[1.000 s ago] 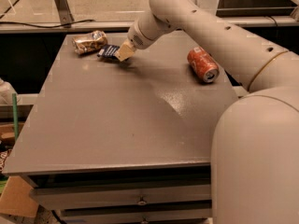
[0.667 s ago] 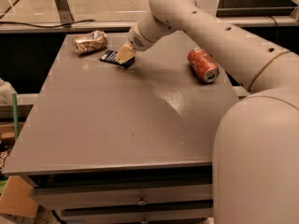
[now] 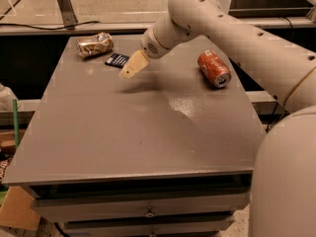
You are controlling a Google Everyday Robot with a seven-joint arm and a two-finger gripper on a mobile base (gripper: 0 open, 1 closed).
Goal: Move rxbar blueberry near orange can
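Observation:
The rxbar blueberry (image 3: 116,59), a flat dark navy wrapper with white lettering, lies on the grey table (image 3: 123,132) near its back left. My gripper (image 3: 130,67) hangs just to the right of the bar and overlaps its right end, so I cannot tell whether it touches the bar. The orange can (image 3: 214,68) lies on its side at the back right of the table, silver top facing the front, well apart from the bar.
A crumpled gold-and-brown foil thing (image 3: 94,44) lies at the back left, just behind the bar. My large white arm (image 3: 256,43) spans the right side above the can. Drawers sit under the table's front edge (image 3: 143,177).
My gripper has shifted a little toward the front, over the bar's right end, so less of the wrapper shows. The bar and the can have stayed in place.

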